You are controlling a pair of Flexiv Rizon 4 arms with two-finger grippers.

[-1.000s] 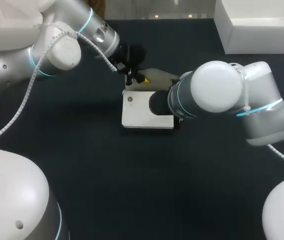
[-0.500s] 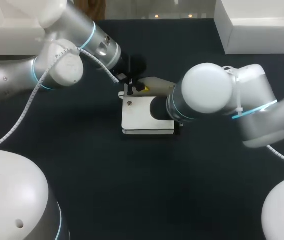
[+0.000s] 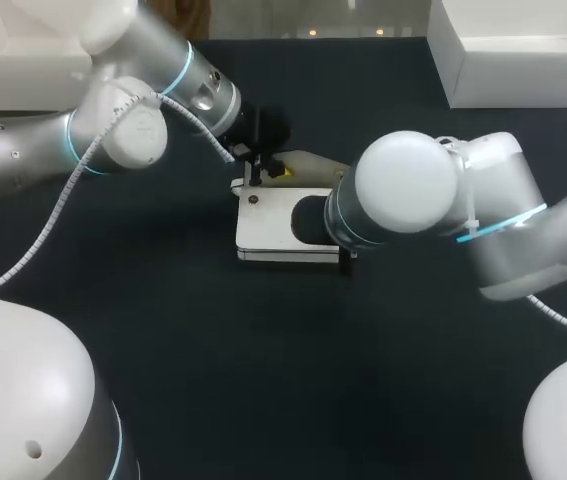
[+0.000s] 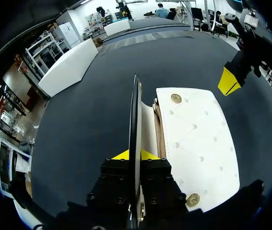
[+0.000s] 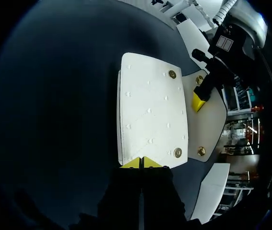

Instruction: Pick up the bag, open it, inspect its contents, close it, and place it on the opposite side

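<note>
Your left hand (image 4: 135,155) pinches the bag's (image 3: 275,226) raised flap (image 4: 134,115). Your right hand (image 5: 142,163), pressed together, sits at the bag's edge; contents hidden.

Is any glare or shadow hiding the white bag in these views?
Head view: no glare on the bag, but the right arm covers part of it. Left wrist view: evenly lit, only its metal studs glint. Right wrist view: bright against the dark table, no shadow across it.
</note>
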